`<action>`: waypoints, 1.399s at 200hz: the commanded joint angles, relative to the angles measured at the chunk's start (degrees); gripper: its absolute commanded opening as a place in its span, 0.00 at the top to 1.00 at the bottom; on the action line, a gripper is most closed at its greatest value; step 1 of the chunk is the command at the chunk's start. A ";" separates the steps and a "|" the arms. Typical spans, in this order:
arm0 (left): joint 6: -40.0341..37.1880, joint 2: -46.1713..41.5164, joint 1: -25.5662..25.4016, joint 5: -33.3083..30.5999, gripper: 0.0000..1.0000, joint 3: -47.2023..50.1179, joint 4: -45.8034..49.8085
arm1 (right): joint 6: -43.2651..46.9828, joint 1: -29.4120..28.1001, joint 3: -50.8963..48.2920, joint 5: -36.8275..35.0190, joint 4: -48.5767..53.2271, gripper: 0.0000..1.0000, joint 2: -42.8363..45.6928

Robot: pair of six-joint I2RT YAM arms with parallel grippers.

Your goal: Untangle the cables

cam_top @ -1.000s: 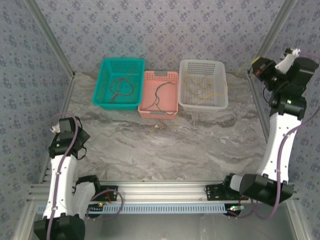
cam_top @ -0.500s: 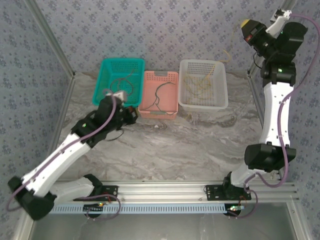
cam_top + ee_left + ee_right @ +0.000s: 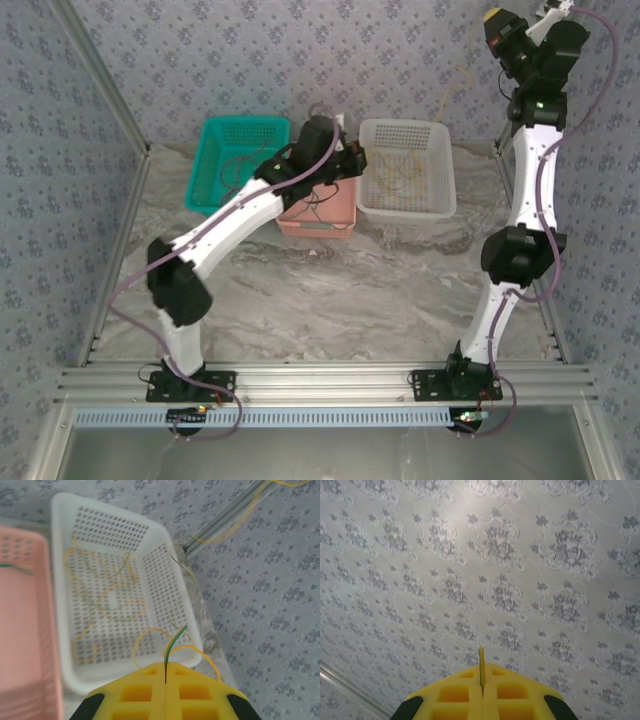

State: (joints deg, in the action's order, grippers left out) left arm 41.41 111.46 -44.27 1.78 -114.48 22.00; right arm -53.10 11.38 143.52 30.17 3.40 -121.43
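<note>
left gripper [image 3: 165, 670] clamps a green-yellow cable [image 3: 173, 641] over the white basket [image 3: 61, 630], 1 o'clock. right gripper [image 3: 481, 674], 2 o'clock, pinches a cable end [image 3: 481, 656].

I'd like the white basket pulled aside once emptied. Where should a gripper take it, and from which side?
Probably grip the white basket by its right long wall, from above, one finger inside and one outside: its walls are thin and upright, that side stands free, and the pink basket sits close on the left.

Pink basket [image 3: 22, 630] cut off by the left wrist view's side, left fingers [image 3: 135, 694] by its bottom.
</note>
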 commanded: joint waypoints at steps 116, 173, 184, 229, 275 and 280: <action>-1.53 38.70 -0.63 4.29 1.00 -43.08 17.21 | 8.45 -5.52 -13.50 -0.95 -0.92 1.00 -6.03; -1.96 38.31 -2.08 4.36 0.90 -42.41 18.49 | 11.16 -7.82 -17.81 -3.15 1.92 1.00 -9.73; -2.09 37.90 -2.06 4.06 0.77 -42.49 19.10 | 11.60 -8.07 -18.87 -3.36 2.19 1.00 -9.97; -3.50 34.86 -2.09 -0.27 0.40 -42.44 22.27 | 16.34 -10.60 -21.40 -5.48 7.76 1.00 -9.56; -4.13 29.58 -2.29 -6.72 0.37 -42.12 26.57 | 16.58 -12.10 -19.28 -5.15 13.02 1.00 -12.25; -4.19 28.88 -2.27 -7.62 0.37 -41.91 27.05 | 16.55 -12.24 -18.53 -5.03 13.86 1.00 -12.68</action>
State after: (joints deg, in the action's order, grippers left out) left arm 38.52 147.85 -46.41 -0.36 -156.29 45.76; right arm -38.26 -0.32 122.63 25.39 12.36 -131.41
